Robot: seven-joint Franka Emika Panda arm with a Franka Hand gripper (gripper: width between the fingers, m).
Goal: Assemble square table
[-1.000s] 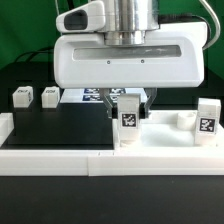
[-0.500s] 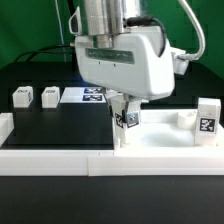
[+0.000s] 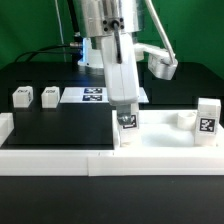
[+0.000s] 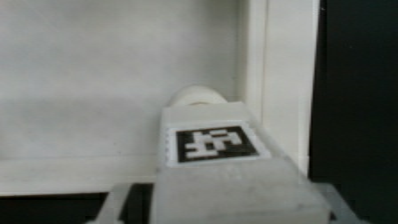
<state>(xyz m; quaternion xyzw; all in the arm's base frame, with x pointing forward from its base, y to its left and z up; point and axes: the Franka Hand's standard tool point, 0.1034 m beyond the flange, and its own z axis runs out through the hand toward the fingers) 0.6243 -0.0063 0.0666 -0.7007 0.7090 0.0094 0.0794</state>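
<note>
The square table slab [image 3: 165,137] lies flat in the exterior view's right half; it also fills much of the wrist view [image 4: 107,90]. My gripper [image 3: 126,110] is shut on a white tagged leg block [image 3: 128,125] and holds it upright on the slab's near-left corner. In the wrist view the leg block [image 4: 214,150] stands by the slab's raised edge, and my gripper's fingers show on either side of it at the bottom edge. Two leg blocks [image 3: 20,96] [image 3: 49,96] sit at the far left. A fourth leg block [image 3: 207,118] stands at the right.
The marker board [image 3: 92,95] lies behind the gripper. A long low white border wall [image 3: 60,160] runs along the front and up the left side. Black table surface [image 3: 60,125] lies between the wall and the slab.
The hand has turned about its vertical axis, from broadside to edge-on in the exterior view. The leg block stays held at the slab's corner.
</note>
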